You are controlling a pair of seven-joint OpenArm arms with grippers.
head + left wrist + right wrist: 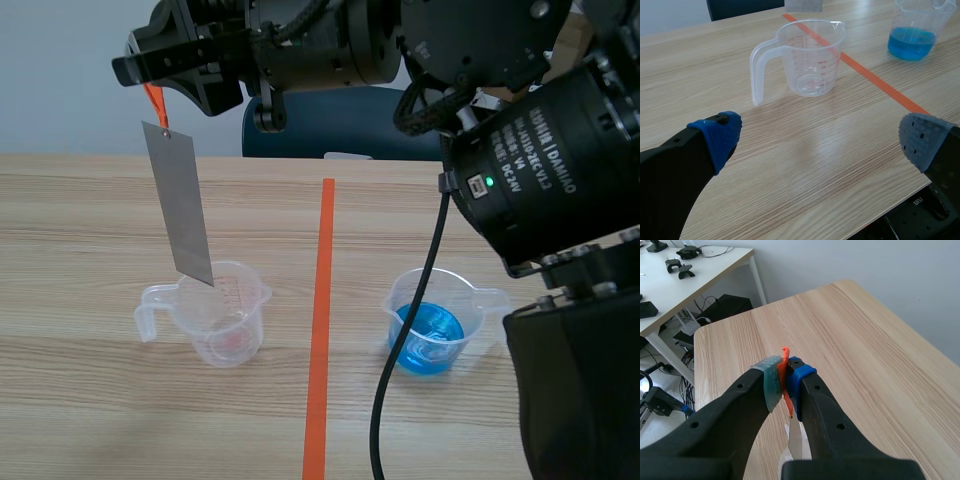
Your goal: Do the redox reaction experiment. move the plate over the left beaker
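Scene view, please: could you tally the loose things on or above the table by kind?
Clear plastic beakers with handles: 2, the left clear beaker and the beaker of blue liquid
Flat grey metal plate, hanging over the left one: 1
Total: 3

The scene camera sits between the arms, facing the table's [80,210] far edge. The left wrist camera hangs low, close to the empty beaker [810,57] and blue beaker [912,30], both shared with it. The right wrist camera rides high, looking down over the table's left end.
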